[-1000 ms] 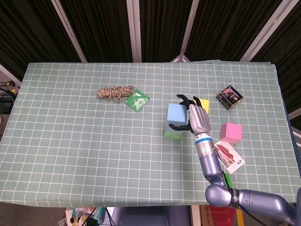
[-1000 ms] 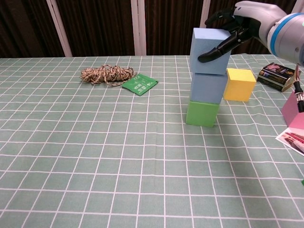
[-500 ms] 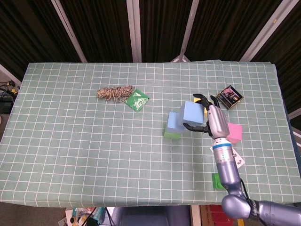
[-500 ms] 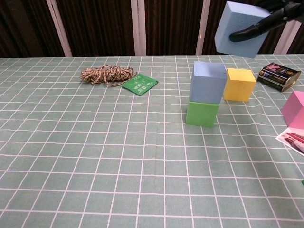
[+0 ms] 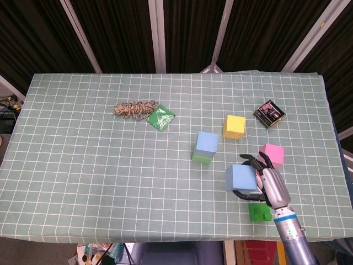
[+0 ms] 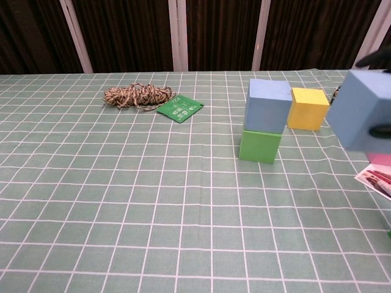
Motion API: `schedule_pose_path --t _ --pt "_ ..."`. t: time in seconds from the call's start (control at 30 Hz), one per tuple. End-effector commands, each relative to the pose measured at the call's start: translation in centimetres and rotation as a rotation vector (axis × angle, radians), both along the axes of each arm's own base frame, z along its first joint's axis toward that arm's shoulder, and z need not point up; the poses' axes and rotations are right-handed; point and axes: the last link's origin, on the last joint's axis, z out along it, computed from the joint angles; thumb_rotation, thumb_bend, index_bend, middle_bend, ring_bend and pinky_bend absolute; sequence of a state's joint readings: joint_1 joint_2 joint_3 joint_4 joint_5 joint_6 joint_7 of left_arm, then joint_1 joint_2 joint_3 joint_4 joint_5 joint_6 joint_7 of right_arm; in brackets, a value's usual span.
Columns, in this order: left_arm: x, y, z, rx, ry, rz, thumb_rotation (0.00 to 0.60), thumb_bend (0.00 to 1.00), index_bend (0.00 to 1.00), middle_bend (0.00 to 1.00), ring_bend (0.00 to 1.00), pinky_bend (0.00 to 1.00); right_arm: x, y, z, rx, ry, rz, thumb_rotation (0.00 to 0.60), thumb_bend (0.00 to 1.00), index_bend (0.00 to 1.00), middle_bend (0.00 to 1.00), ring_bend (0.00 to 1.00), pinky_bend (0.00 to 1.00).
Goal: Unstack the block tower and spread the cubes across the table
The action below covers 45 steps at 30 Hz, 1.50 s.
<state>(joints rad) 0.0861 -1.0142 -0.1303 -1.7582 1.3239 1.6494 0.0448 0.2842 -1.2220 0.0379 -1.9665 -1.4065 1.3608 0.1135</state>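
I had the checked table under everything. My right hand clasped a blue cube on its left side, lifted clear of the cloth. Well apart stood another blue cube atop the green cube. Yellow cube and pink cube sat separately.

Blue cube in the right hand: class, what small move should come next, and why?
Probably lower the blue cube onto bare cloth and let go. The right hand holds it in the air, near the pink cube and a small green block, so it should aim for the free squares to their left.
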Motion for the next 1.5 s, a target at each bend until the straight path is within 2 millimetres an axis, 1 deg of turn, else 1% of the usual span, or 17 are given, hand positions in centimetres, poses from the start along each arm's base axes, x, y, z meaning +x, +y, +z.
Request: schedule_pose_path --t 0.03,0.17,0.23,0.37,0.47,0.7,0.77,0.9,1.03,1.2,1.4,1.5 --pt "0.0 0.0 0.1 0.003 -0.001 0.000 0.600 0.19 0.17 0.00 0.00 0.08 -1.6 2.1 -1.6 0.052 0.071 0.008 0.600 0.17 0.23 0.49 0.30 0.00" --pt "-0.1 0.0 0.1 0.003 -0.003 0.002 0.600 0.19 0.17 0.00 0.00 0.08 -2.2 3.1 -3.8 0.125 0.093 0.011 0.600 0.17 0.23 0.44 0.27 0.00" --pt "-0.1 0.0 0.2 0.002 -0.003 0.002 0.600 0.19 0.17 0.00 0.00 0.08 -2.2 3.3 -4.8 0.149 0.102 0.018 0.600 0.17 0.22 0.37 0.22 0.00" --pt "-0.1 -0.1 0.3 0.008 -0.003 0.001 0.600 0.19 0.17 0.00 0.00 0.08 -1.9 3.1 -6.0 0.147 0.131 0.050 0.600 0.17 0.11 0.14 0.03 0.00" --pt "-0.1 -0.1 0.4 0.016 -0.003 0.003 0.600 0.19 0.17 0.00 0.00 0.08 -1.1 2.7 -6.4 0.127 0.102 0.063 0.600 0.17 0.07 0.07 0.00 0.00" --pt "-0.1 -0.1 0.4 0.009 -0.004 0.002 0.600 0.19 0.17 0.00 0.00 0.08 0.6 1.2 -5.8 0.058 0.058 0.080 0.600 0.17 0.06 0.03 0.00 0.00" --pt "-0.1 -0.1 0.4 0.010 -0.004 0.002 0.600 0.19 0.17 0.00 0.00 0.08 1.0 0.6 -5.3 0.036 0.047 0.076 0.600 0.17 0.06 0.02 0.00 0.00" --pt "-0.1 -0.1 0.4 0.015 -0.005 0.003 0.600 0.19 0.17 0.00 0.00 0.08 2.1 -1.4 -3.3 -0.039 0.016 0.065 0.600 0.17 0.06 0.01 0.00 0.00" --pt "-0.1 0.0 0.3 0.010 -0.003 0.004 0.600 0.19 0.17 0.00 0.00 0.08 3.6 -3.2 -2.5 -0.056 0.007 0.065 0.600 0.17 0.06 0.00 0.00 0.00" --pt "0.0 -0.1 0.1 0.007 0.005 0.005 0.600 0.19 0.17 0.00 0.00 0.08 5.3 -5.4 -2.8 -0.056 0.017 0.046 0.600 0.17 0.06 0.00 0.00 0.00" --pt "0.1 -0.1 0.1 0.011 0.011 0.002 0.600 0.19 0.17 0.00 0.00 0.08 7.2 -8.6 -4.2 -0.043 0.091 0.004 0.600 0.17 0.06 0.00 0.00 0.00" --pt "0.1 -0.2 0.1 0.016 0.012 0.001 0.600 0.19 0.17 0.00 0.00 0.08 8.3 -9.7 -5.1 -0.031 0.124 -0.007 0.600 0.17 0.06 0.00 0.00 0.00"
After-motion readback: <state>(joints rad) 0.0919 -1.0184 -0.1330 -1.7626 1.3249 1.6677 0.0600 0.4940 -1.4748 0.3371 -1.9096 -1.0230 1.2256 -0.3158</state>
